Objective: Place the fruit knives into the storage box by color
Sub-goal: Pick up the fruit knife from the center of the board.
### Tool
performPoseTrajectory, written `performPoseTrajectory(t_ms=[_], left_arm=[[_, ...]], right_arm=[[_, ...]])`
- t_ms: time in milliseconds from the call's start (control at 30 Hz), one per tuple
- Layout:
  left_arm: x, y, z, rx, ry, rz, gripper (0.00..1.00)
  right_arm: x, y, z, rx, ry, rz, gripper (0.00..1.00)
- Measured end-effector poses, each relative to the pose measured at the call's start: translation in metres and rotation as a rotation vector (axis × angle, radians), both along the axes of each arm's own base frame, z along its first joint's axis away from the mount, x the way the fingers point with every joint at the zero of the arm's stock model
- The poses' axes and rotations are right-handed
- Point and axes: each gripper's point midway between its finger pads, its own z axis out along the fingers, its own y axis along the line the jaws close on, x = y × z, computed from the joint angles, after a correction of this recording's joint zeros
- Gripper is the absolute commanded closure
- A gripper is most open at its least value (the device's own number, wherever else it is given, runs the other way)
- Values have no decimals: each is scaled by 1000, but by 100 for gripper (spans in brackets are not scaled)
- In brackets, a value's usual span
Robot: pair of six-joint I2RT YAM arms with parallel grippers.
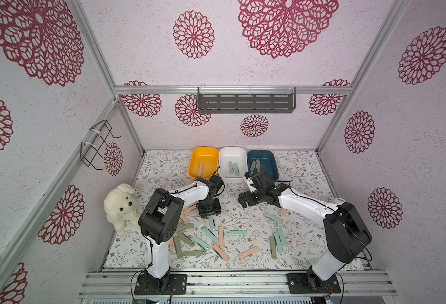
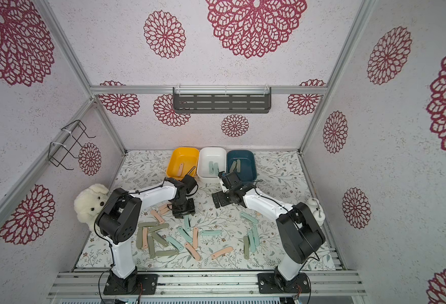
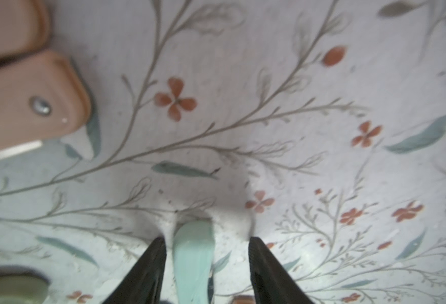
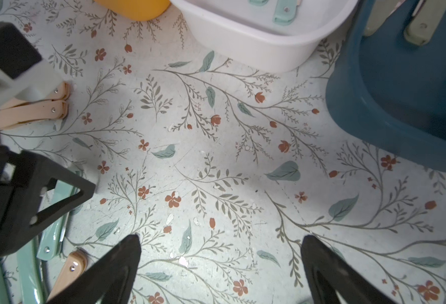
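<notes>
Left gripper (image 3: 206, 238) straddles a mint-teal fruit knife (image 3: 193, 259), jaws parted, not yet clamped; in both top views its long axis runs twelve-to-six. Right gripper (image 4: 222, 236) gapes empty.

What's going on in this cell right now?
Two arms are sorting fruit knives by color into three boxes. The left hand is down on the table, jaws straddling a mint knife with a gap showing, not yet clamped. The right hand hangs open and empty near the boxes. One peach knife in the yellow box, two mint knives in the white box, two olive knives in the blue box. Most knives lie loose on the table.
</notes>
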Motion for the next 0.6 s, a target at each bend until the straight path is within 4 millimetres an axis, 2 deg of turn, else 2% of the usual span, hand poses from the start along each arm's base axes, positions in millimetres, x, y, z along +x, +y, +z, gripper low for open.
performPoseTrajectory(t_ms=[233,400,467,600], left_arm=[[-30,14,-1,56,69,-32,47],[-31,13,-1,59,71,-44,57],[-31,13,-1,59,69,-48,64],[-27,10,0,56,64,-57,67]], right_arm=[[3,-4,-3,-3,5,-10,1],[5,-4,-6,0,12,-13,1],[5,-4,-8,-2,17,-13,1],[8,-2,-7,2,19,-10,1]])
